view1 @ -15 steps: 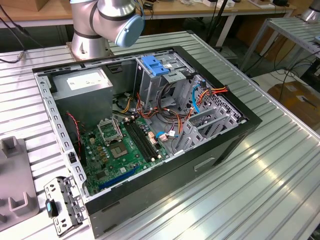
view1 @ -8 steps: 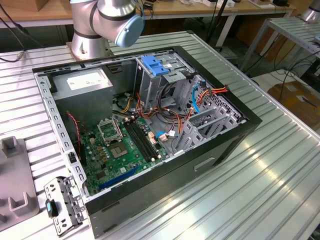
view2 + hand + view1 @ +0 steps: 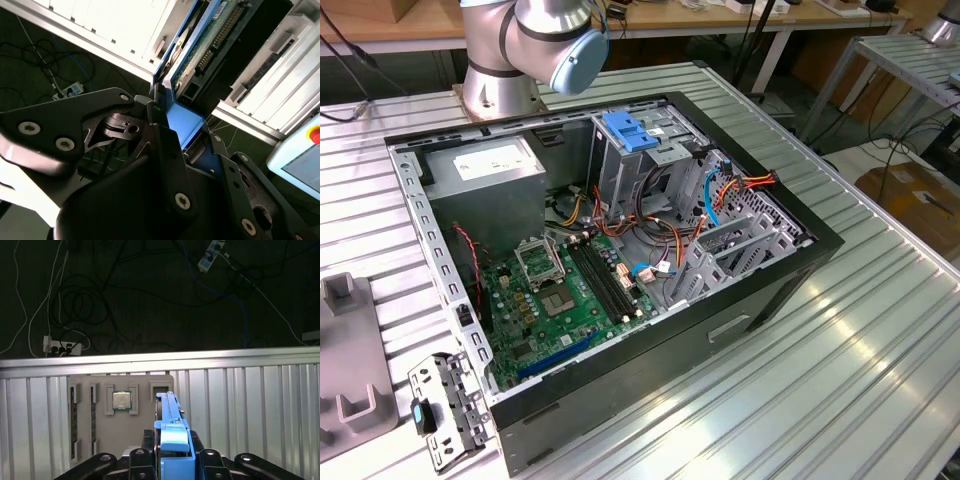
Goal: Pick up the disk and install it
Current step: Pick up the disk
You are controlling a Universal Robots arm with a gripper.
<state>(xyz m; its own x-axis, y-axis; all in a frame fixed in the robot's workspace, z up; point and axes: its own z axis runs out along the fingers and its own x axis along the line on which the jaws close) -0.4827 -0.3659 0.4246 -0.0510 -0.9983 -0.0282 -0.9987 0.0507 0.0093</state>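
Observation:
In both wrist views my gripper point(image 3: 172, 462) is shut on the disk point(image 3: 170, 420), a flat drive in a bright blue carrier that juts out from between the black fingers point(image 3: 207, 460). The second wrist view gives the disk's point(image 3: 215, 30) green circuit-board side and its blue frame, clamped at the gripper point(image 3: 172, 117). The disk hangs in the air above the ribbed metal table point(image 3: 250, 405), close to the table's edge. The open computer case point(image 3: 620, 250) lies on its side on the table in the exterior view, with the arm's base point(image 3: 505, 70) behind it.
A tall grey cage topped by a blue latch plate point(image 3: 625, 130) stands inside the case, beside the motherboard point(image 3: 570, 290) and loose cables. A grey fixture plate point(image 3: 120, 415) holding a square chip point(image 3: 121, 400) lies below the gripper. A grey holder point(image 3: 350, 350) and a metal bracket point(image 3: 445, 405) lie at the exterior view's left.

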